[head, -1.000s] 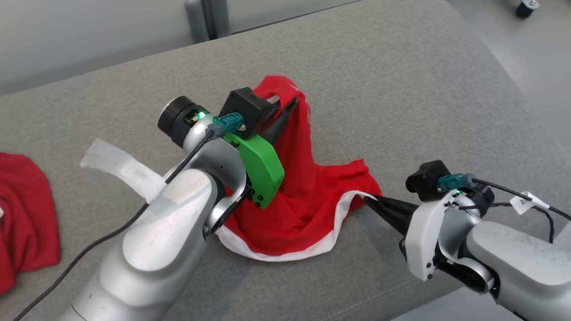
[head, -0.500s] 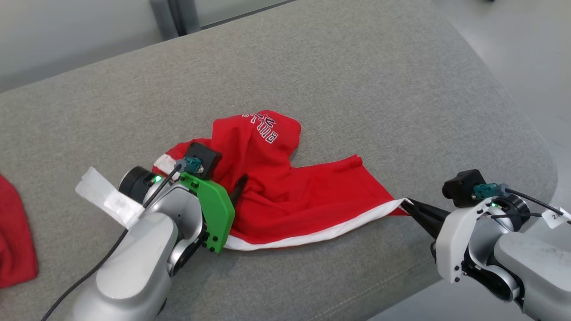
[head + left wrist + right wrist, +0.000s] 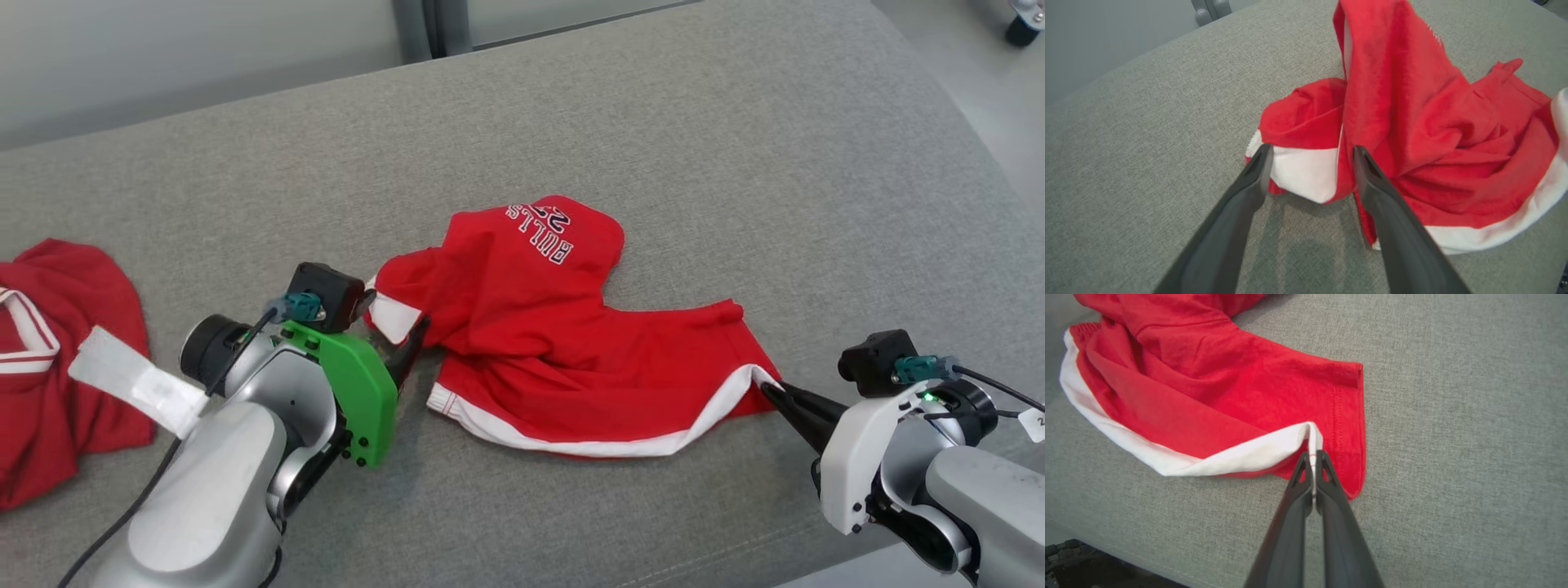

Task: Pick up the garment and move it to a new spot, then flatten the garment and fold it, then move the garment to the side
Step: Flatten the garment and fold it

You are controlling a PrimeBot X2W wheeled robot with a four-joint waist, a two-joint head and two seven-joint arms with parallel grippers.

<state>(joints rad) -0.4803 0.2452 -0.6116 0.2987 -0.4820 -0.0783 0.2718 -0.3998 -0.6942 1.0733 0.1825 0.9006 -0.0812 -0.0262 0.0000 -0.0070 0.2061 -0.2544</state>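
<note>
Garment (image 3: 563,343) lies crumpled at frame centre on the grey cushion (image 3: 694,122). Right gripper (image 3: 771,390), lower right, is clamped on its white hem corner, likely anchoring it for flattening. Left gripper (image 3: 1311,149), fingers spread, brackets the opposite corner without gripping.

Right tool (image 3: 1312,454) pinched shut on the white trim (image 3: 1241,456) at a corner of the red garment (image 3: 1216,388) | garment lies rumpled, spreading up-left from the tips | stitched red hem lies flat just beside them | grey fabric tabletop (image 3: 1453,437) beneath
</note>
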